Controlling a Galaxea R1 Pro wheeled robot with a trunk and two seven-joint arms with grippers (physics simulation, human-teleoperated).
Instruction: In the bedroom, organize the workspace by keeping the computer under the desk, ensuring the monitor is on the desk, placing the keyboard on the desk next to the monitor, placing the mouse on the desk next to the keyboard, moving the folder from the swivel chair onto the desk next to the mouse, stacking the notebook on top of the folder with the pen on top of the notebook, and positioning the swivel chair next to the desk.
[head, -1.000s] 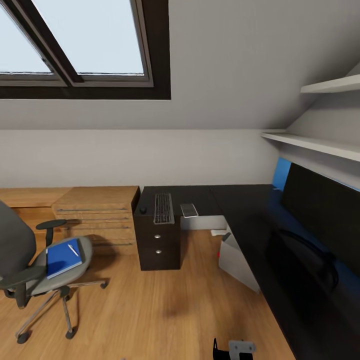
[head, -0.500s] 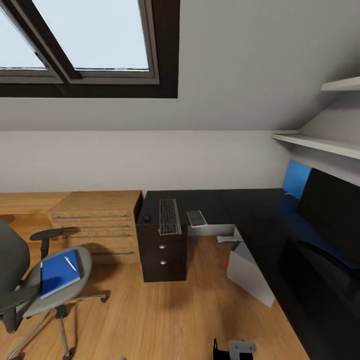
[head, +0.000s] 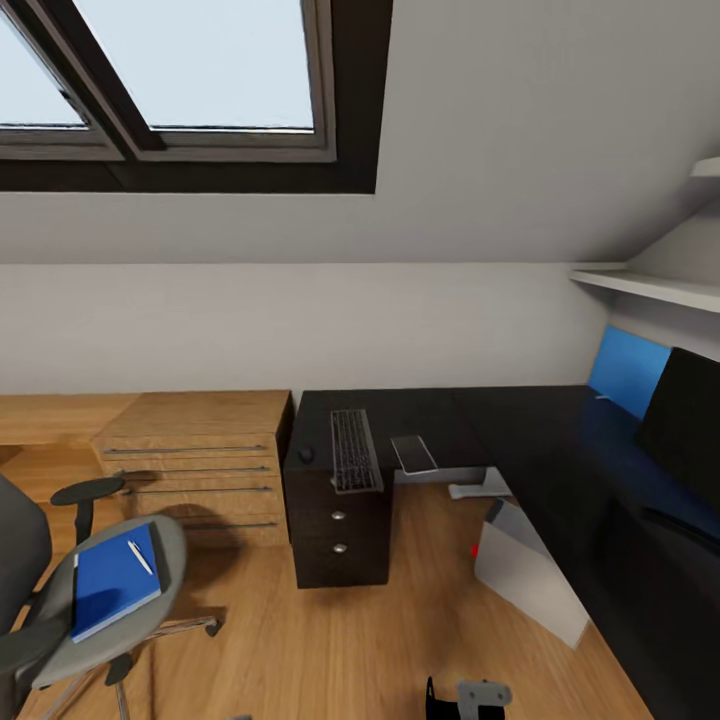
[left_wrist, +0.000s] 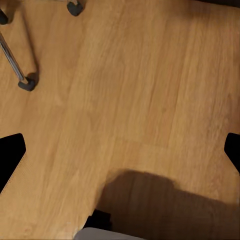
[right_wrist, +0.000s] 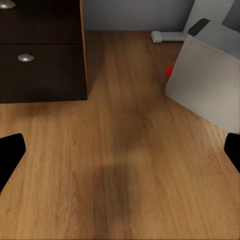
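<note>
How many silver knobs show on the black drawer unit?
2: an upper knob and a lower knob, one above the other on the drawer unit front under the desk. A higher one may be hidden.

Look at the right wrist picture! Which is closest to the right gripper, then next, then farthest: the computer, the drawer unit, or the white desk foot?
1. Computer, on the floor beside the gripper.
2. Drawer unit, across the floor; close to the computer's rank.
3. White desk foot, back by the wall.

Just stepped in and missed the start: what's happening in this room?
Nothing is being handled. The robot faces the black L-shaped desk, where the slim black keyboard lies. The bright blue folder with the whitish pen sits on the grey swivel chair. The light grey computer tower stands on the floor.
</note>
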